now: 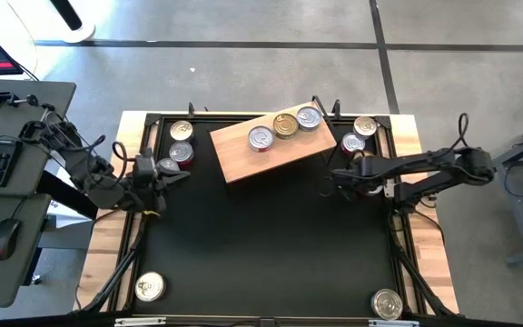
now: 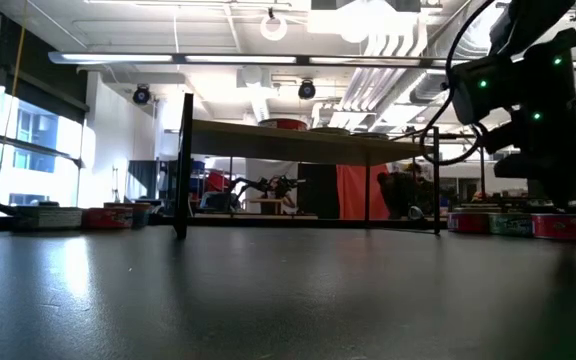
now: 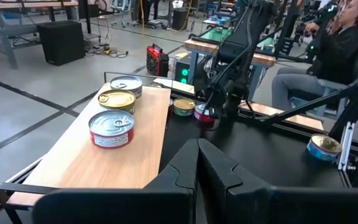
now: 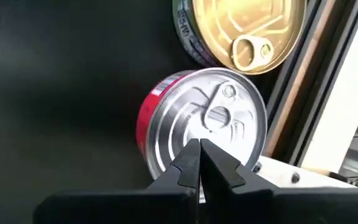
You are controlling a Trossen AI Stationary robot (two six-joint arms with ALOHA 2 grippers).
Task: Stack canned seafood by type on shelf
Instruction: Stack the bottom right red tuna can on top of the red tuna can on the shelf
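Observation:
The shelf [image 1: 261,153] is a light-brown wooden board on black metal legs at the table's far middle. Three tins of canned seafood stand on it in a row: silver [image 1: 261,138], gold [image 1: 285,125] and silver [image 1: 309,117]. At the far right, a red-sided tin with a silver lid [image 4: 204,124] stands on the black table beside a gold-lidded tin [image 4: 241,31]. My right gripper [image 4: 199,148] is shut and points steeply down over the red tin's lid. My left gripper [image 3: 199,149] is shut, with nothing between its fingers, left of the shelf above the table. My right gripper's shut fingertips [image 4: 191,155] stand over the red tin's lid by its rim [image 4: 185,177], slanting down from above. I cannot tell whether they touch the lid. The tin stands upright on the table.
Three more tins [image 1: 181,132] [image 1: 181,153] [image 1: 169,166] stand at the far left, the last one close by my left gripper. Single tins stand at the near left [image 1: 150,287] and near right [image 1: 387,303]. A raised frame rail [image 4: 297,93] runs beside the right-hand tins.

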